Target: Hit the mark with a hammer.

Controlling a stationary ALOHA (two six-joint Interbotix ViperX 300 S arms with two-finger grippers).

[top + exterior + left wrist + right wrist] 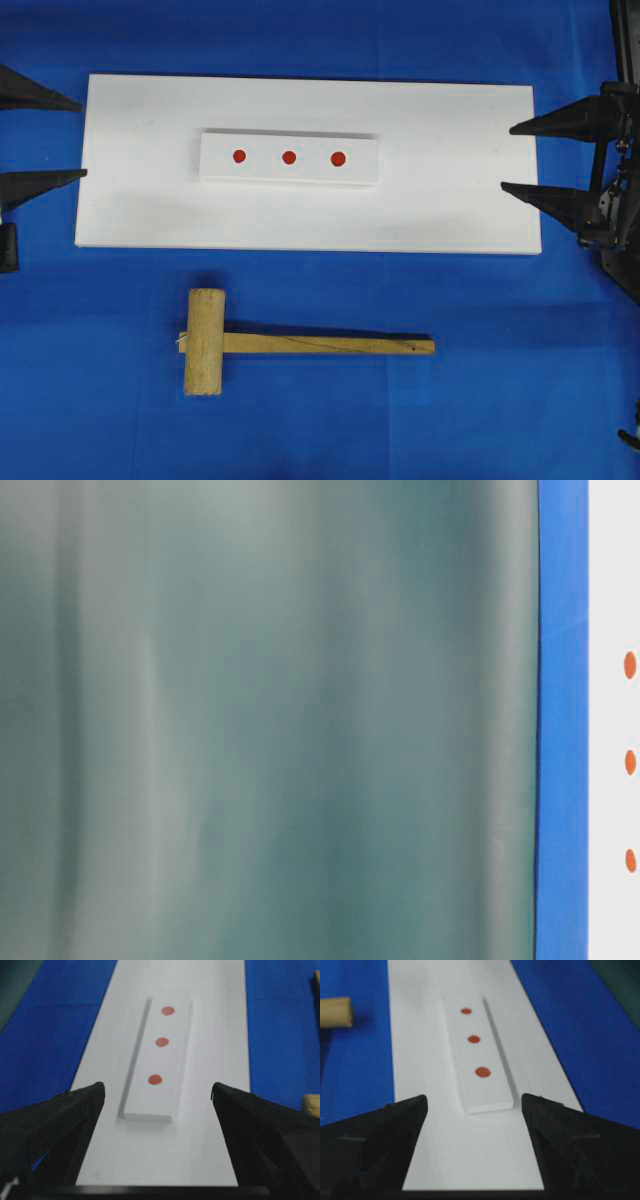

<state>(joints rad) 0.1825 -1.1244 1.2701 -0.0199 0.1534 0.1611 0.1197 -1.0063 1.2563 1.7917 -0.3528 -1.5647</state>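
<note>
Going L to R in the overhead view: the left tool (35,137) sits at the L edge of the flat white rectangular board (130,210), jaws spread wide w/ nothing between them, tips just at the board's short edge. Its wrist view looks straight down the board's length, so it's lined up w/ the board, not w/ the hammer. Mid-board is the small raised white strip (290,175) carrying three red round marks (289,157) in a row, running L–R. Below the board, on the blue cloth-covered table (100,400), lies the light tan wooden mallet w/ thick cylindrical head and slim squared handle (300,345): clear of the board, untouched by either arm. Head sits at the L end w/ its cylinder running toward and away from the board; handle's long axis runs L–R, parallel to the board's long edge, free end pointing R. At the R edge, the right tool (518,157) also stands released and empty, tips over the board's R short edge. Key relation, as I judge it: the handle end points toward the R side, so the right arm looks better placed to grab it, approx. down-and-left from where it is now, jaws turned across the handle. The table-level view is mostly blocked by a blurred grey-green surface; it adds nothing re: the hammer.
</note>
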